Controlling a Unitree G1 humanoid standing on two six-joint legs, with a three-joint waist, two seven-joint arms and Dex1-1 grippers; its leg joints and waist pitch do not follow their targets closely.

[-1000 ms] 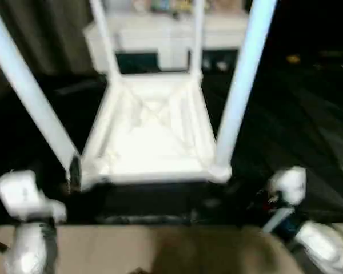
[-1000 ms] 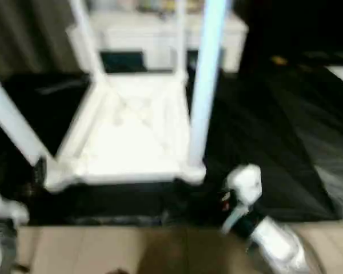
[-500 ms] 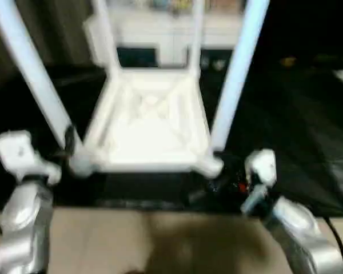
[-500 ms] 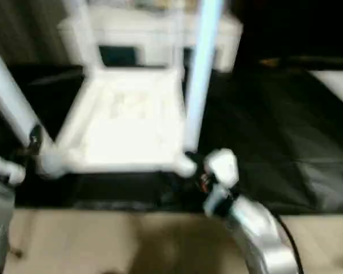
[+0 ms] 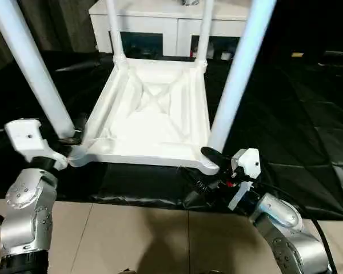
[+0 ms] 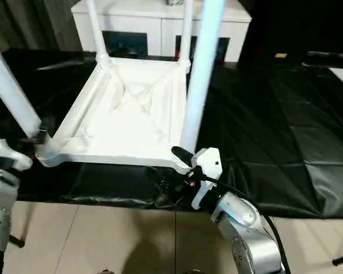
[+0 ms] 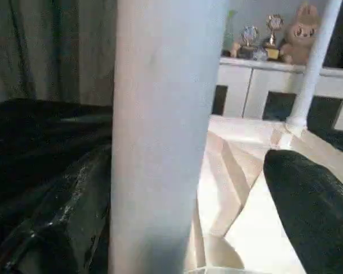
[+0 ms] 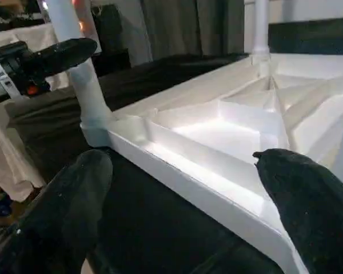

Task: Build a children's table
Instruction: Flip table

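The children's table (image 5: 154, 120) lies upside down on a black sheet, ribbed underside up, with all four white legs standing in the corner sockets. My left gripper (image 5: 70, 138) is open at the near-left corner. The base of the near-left leg (image 7: 160, 131) stands between its fingers, and one finger (image 7: 314, 211) is clear of the leg. My right gripper (image 5: 200, 164) is open at the near-right corner, just below the near-right leg (image 5: 237, 74). Its black fingers (image 8: 63, 211) straddle the table's near edge (image 8: 206, 182).
A white low cabinet (image 5: 171, 23) with dark glass openings stands right behind the table, with trophies and a plush toy (image 7: 300, 34) on top. The black sheet (image 5: 286, 114) covers the worktop around the table. Beige tiles (image 5: 148, 240) lie on my side of it.
The camera has tilted, shifting the whole picture. My right gripper has come in from the right to the table's near-right corner. My left gripper stays by the near-left leg.
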